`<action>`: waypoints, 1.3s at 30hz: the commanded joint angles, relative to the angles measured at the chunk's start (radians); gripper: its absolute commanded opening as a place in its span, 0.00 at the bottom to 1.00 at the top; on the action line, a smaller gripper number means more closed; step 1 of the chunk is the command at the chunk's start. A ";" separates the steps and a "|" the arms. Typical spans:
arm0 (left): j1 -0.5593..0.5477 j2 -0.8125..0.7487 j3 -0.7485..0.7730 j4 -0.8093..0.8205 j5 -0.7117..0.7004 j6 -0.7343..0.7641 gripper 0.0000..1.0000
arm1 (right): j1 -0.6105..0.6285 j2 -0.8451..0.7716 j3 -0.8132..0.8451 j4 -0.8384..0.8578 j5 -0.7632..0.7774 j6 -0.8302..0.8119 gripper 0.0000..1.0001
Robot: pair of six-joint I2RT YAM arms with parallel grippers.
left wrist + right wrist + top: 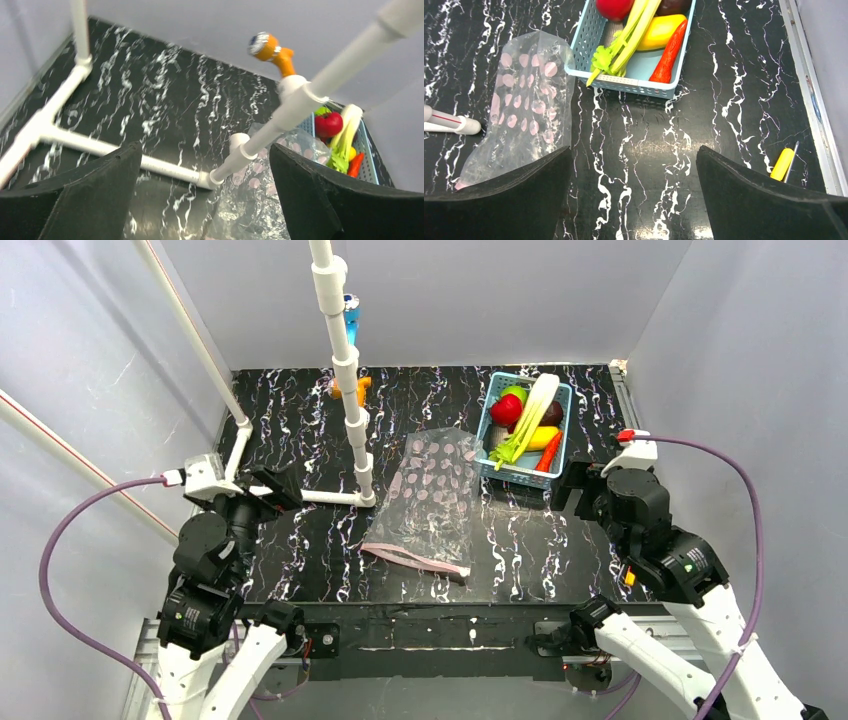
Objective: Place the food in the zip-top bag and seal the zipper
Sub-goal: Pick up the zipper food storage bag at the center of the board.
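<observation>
The zip-top bag (435, 495) lies flat mid-table, clear with pink dots. Its pink zipper (415, 560) is at the near end. The food sits in a light-blue basket (563, 430) at the back right: white-green leek (532, 418), red tomato (506, 408), green fruit (515, 393), maroon fruit (551, 413), yellow fruit (541, 437) and a long red-orange piece (549, 451). My left gripper (275, 485) is open and empty, left of the bag (260, 200). My right gripper (578, 483) is open and empty, near the basket's front. In the right wrist view the gripper (631, 195) hovers over bare table, with the bag (524, 115) at left and the basket (624, 82) ahead.
A white pipe frame (345, 370) rises just left of the bag, with base pipes (100, 147) running along the table. An orange fitting (272, 50) sits at the back. A yellow-handled tool (783, 164) lies near the table's right edge. Grey walls enclose three sides.
</observation>
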 commanded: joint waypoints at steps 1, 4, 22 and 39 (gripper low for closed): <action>-0.005 0.045 0.100 -0.325 -0.255 -0.362 0.99 | -0.004 0.000 0.059 -0.030 -0.021 0.019 1.00; -0.006 0.053 0.152 -0.440 -0.166 -0.319 0.99 | -0.004 0.002 0.043 -0.028 -0.033 0.020 1.00; -0.006 -0.007 0.037 -0.561 0.248 -0.308 1.00 | 0.517 0.449 0.112 0.000 -0.081 -0.049 1.00; -0.006 -0.061 -0.012 -0.575 0.300 -0.392 1.00 | 0.844 1.148 0.351 0.116 0.221 -0.272 0.88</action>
